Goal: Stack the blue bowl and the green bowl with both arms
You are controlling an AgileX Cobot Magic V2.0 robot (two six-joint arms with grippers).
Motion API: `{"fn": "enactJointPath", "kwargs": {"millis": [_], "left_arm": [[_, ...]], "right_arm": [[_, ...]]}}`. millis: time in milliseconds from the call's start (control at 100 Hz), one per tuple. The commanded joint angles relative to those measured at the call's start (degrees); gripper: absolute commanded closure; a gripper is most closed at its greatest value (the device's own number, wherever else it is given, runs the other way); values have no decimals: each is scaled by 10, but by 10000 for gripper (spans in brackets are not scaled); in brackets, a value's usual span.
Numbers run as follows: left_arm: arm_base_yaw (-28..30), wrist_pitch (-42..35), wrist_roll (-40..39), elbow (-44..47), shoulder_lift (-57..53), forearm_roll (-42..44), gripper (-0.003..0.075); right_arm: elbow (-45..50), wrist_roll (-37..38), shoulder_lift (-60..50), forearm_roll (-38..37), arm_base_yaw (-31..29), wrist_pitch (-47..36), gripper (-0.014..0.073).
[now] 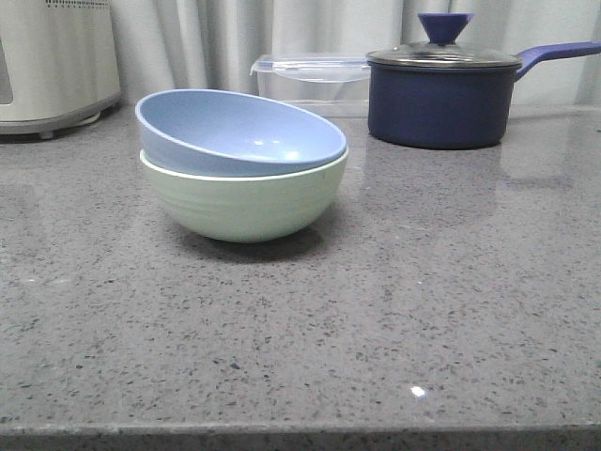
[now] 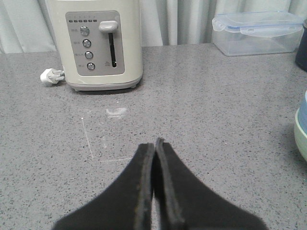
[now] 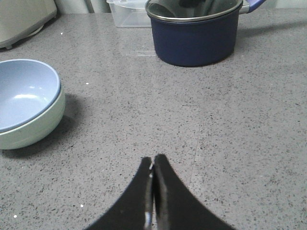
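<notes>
The blue bowl [image 1: 239, 132] sits tilted inside the green bowl [image 1: 244, 202] on the grey counter, left of centre in the front view. Both show in the right wrist view, the blue bowl [image 3: 24, 93] in the green bowl [image 3: 36, 127]. A sliver of the green bowl [image 2: 302, 134] shows at the edge of the left wrist view. My left gripper [image 2: 155, 143] is shut and empty, over bare counter, apart from the bowls. My right gripper [image 3: 153, 160] is shut and empty, over bare counter, apart from the bowls. Neither arm shows in the front view.
A dark navy lidded saucepan [image 1: 441, 99] stands at the back right, a clear lidded container [image 1: 315, 80] beside it. A cream toaster [image 2: 98, 43] with a white plug [image 2: 50, 75] stands at the back left. Curtains hang behind. The counter's front edge [image 1: 300, 434] runs along the bottom.
</notes>
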Motion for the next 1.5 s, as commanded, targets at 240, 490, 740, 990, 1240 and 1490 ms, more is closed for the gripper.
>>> {"fn": "enactJointPath", "kwargs": {"millis": [240,490,740,990,1240,1490], "left_arm": [[0,-46,-7,-14,4,5,741],[1,-79,-7,19,-41,1,741],[1,-182,-7,138,-104,1,741],[1,-235,-7,261,-178,-2,741],[1,-187,-7,262,-202,-3,741],[0,-186,-7,262,-202,-3,741]], "right_arm": [[-15,1,3,-3,-3,-49,673],[-15,1,3,-3,-3,-49,673],[-15,1,3,-3,-3,-49,673],[-15,1,3,-3,-3,-49,673],[-15,1,4,-3,-3,-48,673],[-15,1,4,-3,-3,-48,673]]}}
